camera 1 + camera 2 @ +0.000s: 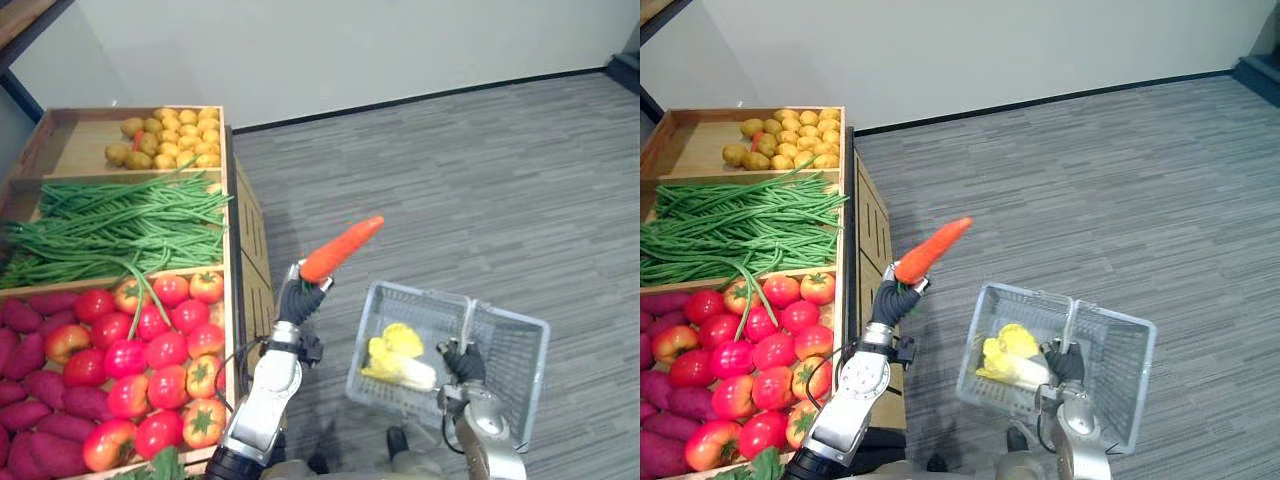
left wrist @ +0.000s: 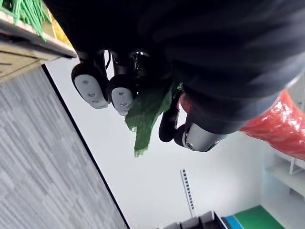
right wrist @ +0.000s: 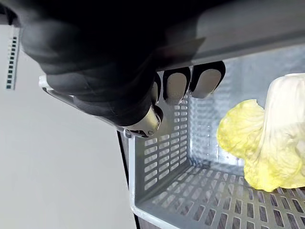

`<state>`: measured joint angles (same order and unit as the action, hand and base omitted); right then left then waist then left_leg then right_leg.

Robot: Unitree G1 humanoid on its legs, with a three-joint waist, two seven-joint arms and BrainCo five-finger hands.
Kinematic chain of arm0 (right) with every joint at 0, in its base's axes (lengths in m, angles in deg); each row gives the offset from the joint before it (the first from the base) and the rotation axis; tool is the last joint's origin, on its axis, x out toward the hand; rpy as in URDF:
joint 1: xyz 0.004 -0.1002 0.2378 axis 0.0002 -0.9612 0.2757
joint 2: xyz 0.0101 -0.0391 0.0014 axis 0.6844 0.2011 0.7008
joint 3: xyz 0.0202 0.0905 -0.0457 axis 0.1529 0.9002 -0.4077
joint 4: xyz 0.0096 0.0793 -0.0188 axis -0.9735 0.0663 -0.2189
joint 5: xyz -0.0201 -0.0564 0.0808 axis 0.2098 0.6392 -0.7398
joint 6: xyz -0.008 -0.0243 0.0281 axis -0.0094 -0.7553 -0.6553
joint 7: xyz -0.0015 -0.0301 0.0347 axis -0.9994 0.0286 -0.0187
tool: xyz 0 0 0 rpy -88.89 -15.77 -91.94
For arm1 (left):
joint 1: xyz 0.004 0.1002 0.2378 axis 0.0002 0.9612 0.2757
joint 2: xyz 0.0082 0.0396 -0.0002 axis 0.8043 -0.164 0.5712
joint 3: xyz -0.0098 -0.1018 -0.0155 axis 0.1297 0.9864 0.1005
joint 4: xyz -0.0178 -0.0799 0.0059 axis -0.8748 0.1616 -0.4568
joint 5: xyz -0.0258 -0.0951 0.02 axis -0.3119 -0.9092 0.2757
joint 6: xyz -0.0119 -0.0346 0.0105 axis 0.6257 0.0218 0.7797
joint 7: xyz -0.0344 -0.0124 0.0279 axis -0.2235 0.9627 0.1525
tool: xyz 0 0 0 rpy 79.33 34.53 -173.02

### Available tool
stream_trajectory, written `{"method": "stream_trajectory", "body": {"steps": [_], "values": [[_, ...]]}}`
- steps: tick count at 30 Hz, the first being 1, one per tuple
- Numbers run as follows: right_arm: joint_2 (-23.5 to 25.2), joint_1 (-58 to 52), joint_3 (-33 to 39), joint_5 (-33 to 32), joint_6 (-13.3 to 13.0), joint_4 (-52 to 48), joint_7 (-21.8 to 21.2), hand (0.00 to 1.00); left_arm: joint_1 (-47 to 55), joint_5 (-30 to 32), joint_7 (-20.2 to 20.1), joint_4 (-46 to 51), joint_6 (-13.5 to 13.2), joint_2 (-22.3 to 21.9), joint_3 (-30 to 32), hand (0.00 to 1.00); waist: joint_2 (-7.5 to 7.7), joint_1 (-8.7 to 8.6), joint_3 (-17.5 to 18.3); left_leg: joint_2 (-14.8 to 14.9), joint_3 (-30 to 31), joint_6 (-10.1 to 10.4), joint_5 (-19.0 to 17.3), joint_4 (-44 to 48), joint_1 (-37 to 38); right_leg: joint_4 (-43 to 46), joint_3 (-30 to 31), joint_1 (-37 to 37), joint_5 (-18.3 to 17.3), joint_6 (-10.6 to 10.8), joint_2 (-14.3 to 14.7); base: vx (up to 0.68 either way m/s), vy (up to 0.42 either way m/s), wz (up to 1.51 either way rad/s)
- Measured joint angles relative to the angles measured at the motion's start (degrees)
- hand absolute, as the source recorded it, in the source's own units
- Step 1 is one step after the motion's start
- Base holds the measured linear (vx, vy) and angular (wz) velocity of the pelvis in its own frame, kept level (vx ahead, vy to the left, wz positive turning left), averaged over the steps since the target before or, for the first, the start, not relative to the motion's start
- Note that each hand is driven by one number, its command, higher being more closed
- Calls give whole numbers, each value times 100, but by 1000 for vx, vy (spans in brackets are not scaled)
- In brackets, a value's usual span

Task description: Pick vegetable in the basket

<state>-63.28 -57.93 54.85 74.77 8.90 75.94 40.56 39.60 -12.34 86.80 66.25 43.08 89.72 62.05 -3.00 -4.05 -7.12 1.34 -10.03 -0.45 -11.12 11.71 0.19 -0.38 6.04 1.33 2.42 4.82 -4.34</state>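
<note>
Carrot: the carrot (image 1: pixel 342 248) is in the air at mid-frame of the left eye view, its tip pointing to the upper right. It is over the floor (image 1: pixel 480 180) between the wooden stand (image 1: pixel 245 240) and the basket (image 1: pixel 510 360), and not yet above the basket's opening.
Left hand: the left hand (image 1: pixel 300 298) is clenched round the carrot's thick end. In the left wrist view the green top pokes out between its fingers (image 2: pixel 90 86).
Right hand: the right hand (image 1: pixel 463 365) at the lower right has its fingers curled round the basket's handle (image 1: pixel 468 320) and holds the basket up.
Basket: the grey mesh basket is at the lower right, just to the right of the carrot and lower. A pale yellow cabbage (image 1: pixel 400 360) lies inside it.
Stand: it runs along the left of the frame, with potatoes (image 1: pixel 170 135) at the top, then green beans (image 1: pixel 120 225), then tomatoes (image 1: pixel 150 350), and purple sweet potatoes (image 1: pixel 30 400) at the lower left.
Done, as I judge it: the carrot is off the stand and firmly in hand, so the picking is finished.
Left to do: carry the carrot right and down over the open basket, then let it go beside the cabbage.
Progress: roughly halfway for this carrot.
</note>
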Motion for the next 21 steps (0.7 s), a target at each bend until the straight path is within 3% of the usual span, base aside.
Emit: {"method": "stream_trajectory", "body": {"steps": [4,10,21], "values": [[45,-1,-307,-244,0,-284,-129,100,51,-52,-143,-670,142,46,-16,100,20,-5,2,7,-126,-1,-1,-151,137,-22,150,-1,0,-1,33,8,-7,-23],[85,-24,-640,-1029,-1,-479,-261,100,89,-28,-273,-1517,360,58,-218,100,209,-1,115,-10,-120,-2,0,-197,229,-105,167,-107,15,-6,21,-1,2,-2],[25,-70,-1644,-2678,-48,-775,-640,100,-114,-5,-390,-2237,437,31,-886,100,267,-14,177,-48,39,-16,174,-418,263,-111,3,-112,14,-7,-9,-18,-19,8]]}}
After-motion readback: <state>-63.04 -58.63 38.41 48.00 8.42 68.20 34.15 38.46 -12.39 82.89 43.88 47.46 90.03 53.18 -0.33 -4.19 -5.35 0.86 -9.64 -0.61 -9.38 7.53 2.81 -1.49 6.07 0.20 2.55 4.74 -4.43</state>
